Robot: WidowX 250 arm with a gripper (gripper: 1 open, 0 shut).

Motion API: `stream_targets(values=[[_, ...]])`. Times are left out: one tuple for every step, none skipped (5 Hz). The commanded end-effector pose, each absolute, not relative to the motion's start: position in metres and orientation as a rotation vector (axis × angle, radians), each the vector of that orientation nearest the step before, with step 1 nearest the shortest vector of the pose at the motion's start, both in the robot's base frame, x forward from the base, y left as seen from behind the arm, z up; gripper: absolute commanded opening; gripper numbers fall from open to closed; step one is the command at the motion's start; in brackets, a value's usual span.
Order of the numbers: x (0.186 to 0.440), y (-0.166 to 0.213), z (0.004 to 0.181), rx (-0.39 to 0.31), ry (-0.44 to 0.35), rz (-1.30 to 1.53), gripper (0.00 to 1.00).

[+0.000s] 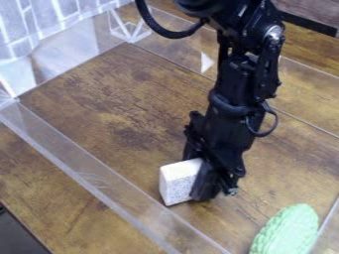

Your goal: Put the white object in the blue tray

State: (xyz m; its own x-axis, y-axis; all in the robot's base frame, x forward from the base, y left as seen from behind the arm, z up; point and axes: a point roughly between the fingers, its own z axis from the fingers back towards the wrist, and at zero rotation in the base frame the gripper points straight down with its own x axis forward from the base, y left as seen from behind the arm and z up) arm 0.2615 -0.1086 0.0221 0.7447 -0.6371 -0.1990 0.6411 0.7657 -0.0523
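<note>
The black robot arm's gripper (pixel 209 186) is pointing steeply down at the brown wooden tabletop (pixel 119 99), with its jaws drawn together on the small white rectangular block with a rough foam-like surface (pixel 179 184). The block is sitting at the gripper's lower left side, touching it, low against the wood. A bumpy green oval object (pixel 283 230) is lying well apart at the lower right. A clear plastic wall (pixel 93 184) is running beside the block.
</note>
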Motion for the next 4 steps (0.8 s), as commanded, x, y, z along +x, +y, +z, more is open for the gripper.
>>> stream_targets(values=[[0.2757,-0.1087,0.0461,-0.001,0.099,-0.672,1.00],[0.2729,-0.1075,0.0434,-0.012,0.096,-0.659,1.00],[0.2704,-0.1065,0.0410,-0.015,0.096,-0.647,1.00],[0.2671,-0.1049,0.0388,-0.024,0.092,-0.633,0.00]])
